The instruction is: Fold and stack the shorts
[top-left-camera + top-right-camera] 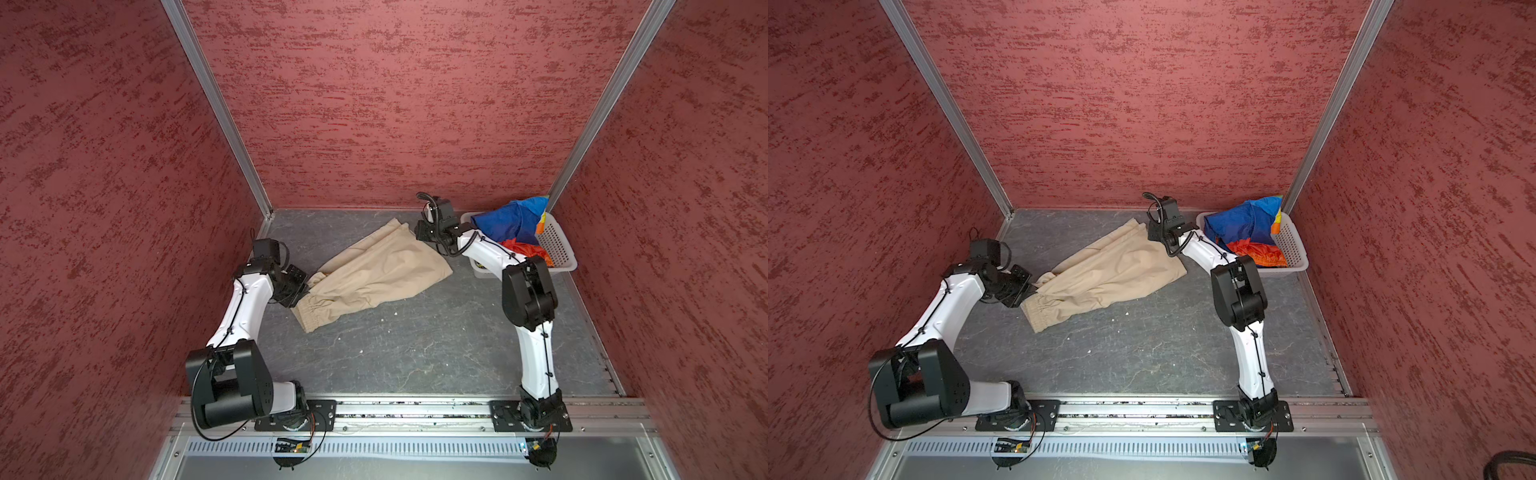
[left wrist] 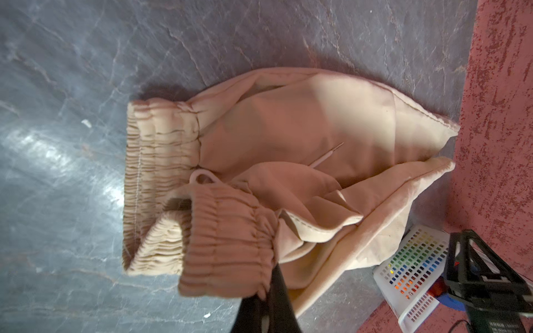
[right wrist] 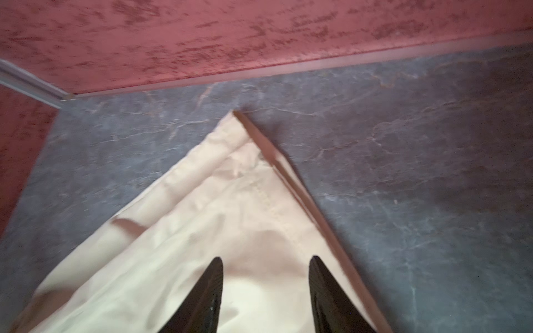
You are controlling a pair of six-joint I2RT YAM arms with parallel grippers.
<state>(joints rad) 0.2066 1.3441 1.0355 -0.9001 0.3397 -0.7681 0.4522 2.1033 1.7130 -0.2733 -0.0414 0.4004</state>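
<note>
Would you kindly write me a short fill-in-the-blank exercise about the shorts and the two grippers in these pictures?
1. The left gripper is shut on the gathered ____ of the beige shorts.
2. The right gripper, over a leg of the beige shorts, has its jaws ____.
3. The rainbow-striped shorts lie bunched in the white perforated ____.

Missing words: waistband; open; basket.

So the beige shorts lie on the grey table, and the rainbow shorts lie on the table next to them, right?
Not quite. The beige shorts are on the table, but the rainbow shorts sit in the white basket, as both top views show.
</note>
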